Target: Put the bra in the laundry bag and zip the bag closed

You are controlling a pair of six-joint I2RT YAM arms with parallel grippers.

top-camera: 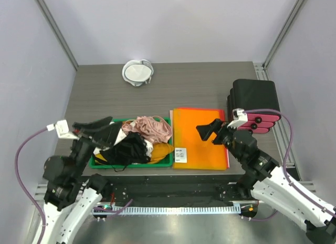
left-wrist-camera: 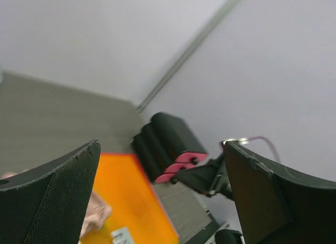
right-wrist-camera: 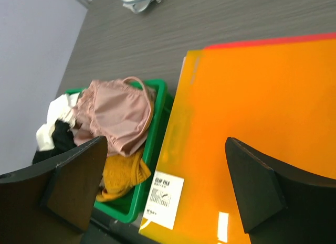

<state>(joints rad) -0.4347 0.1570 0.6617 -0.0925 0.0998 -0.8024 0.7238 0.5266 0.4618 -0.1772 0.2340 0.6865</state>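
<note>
1. Top external view, nearest edge: two arms rise from their bases. The left gripper hangs over the left end of the one green tray, its jaws spread apart with nothing between them.
2. The right gripper hangs over the one orange folder, its jaws also spread wide and empty. The right wrist view shows the folder's surface, the tray's rim and a yellow garment between its two fingers.
3. The tray lies on the grey table just left of the folder and holds a heap of four garments that can be told apart.
4. The bra, black and lacy, lies in the near middle of the tray, apart from both grippers.
5. One yellow garment lies at the tray's near right corner. One white garment shows behind the bra. One pink garment is draped over the far right rim.
6. One white label sits at the folder's near left corner, and a red edge shows from under the folder.
7. Three black cases with pink ends stand at the right, behind the right gripper.
8. Farthest off, the one laundry bag, white and round, lies alone near the table's far edge. It is well apart from the tray and the bra.
</note>
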